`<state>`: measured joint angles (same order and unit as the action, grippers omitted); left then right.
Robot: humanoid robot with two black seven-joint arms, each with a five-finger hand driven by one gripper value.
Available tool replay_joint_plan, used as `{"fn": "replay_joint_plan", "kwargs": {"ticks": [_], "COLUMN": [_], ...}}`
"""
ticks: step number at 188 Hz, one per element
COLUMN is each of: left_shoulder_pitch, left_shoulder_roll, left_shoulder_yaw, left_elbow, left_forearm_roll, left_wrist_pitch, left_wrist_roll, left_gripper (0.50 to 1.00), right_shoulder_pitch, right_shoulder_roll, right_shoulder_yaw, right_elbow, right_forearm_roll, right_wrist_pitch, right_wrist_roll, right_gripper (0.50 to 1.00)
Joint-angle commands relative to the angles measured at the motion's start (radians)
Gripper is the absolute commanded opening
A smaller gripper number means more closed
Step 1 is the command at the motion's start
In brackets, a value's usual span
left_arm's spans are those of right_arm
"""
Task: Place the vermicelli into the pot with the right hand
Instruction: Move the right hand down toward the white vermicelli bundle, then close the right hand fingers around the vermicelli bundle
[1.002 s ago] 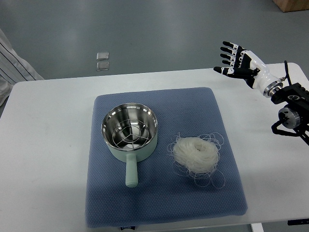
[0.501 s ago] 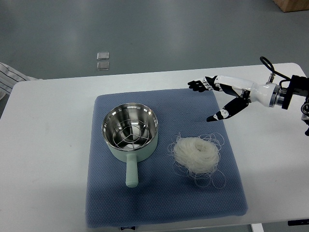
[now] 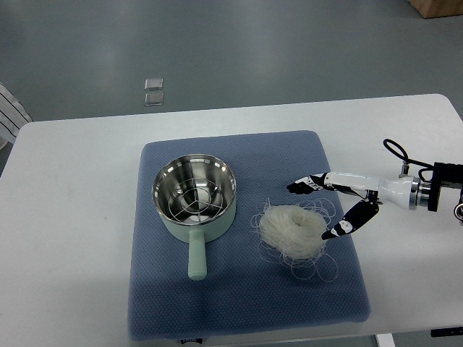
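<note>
A pale white nest of vermicelli (image 3: 293,231) lies on the blue mat (image 3: 246,303), to the right of a mint-green pot (image 3: 194,197) with a steel inside and a wire rack in it; the pot's handle points toward me. My right hand (image 3: 318,210) reaches in from the right edge, low over the mat, and sits at the nest's right side. Its fingers (image 3: 304,184) are spread above the nest's far edge and the thumb (image 3: 340,229) is at its near right edge. The hand is open and holds nothing. My left arm does not show.
The mat lies on a white table (image 3: 72,217) whose far edge runs along grey floor. A striped sleeve (image 3: 9,112) of a person shows at the left edge. Two small square plates (image 3: 153,92) are on the floor.
My right hand has swung down and toward me from above the table's far right corner to the right side of the vermicelli, its fingers still spread. The pot and nest have not moved.
</note>
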<state>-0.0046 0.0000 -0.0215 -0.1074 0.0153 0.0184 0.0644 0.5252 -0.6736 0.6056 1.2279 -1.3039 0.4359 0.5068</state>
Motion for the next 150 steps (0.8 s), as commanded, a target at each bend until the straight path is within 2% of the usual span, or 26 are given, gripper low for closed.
{"fn": "replay_joint_plan", "kwargs": {"ticks": [1,71,150], "left_shoulder_pitch": [0.0,0.0,0.0], "left_shoulder_roll": [0.0,0.0,0.0], "left_shoulder_yaw": [0.0,0.0,0.0], "left_elbow": [0.0,0.0,0.0], "left_forearm_roll": [0.0,0.0,0.0], "left_wrist_pitch": [0.0,0.0,0.0], "left_wrist_roll": [0.0,0.002,0.0], "left_gripper": [1.0,1.0,1.0], "right_shoulder_pitch": [-0.024,-0.067,-0.097], "right_shoulder_roll": [0.005,0.037,0.08], "right_shoulder_yaw": [0.0,-0.003,-0.004], "right_elbow": [0.004,0.007,0.004], "right_forearm_roll": [0.0,-0.002,-0.095], "right_wrist_pitch": [-0.011,-0.056,-0.146], "right_wrist_roll": [0.004,0.004,0.002], "right_gripper": [0.915,0.913,0.909]}}
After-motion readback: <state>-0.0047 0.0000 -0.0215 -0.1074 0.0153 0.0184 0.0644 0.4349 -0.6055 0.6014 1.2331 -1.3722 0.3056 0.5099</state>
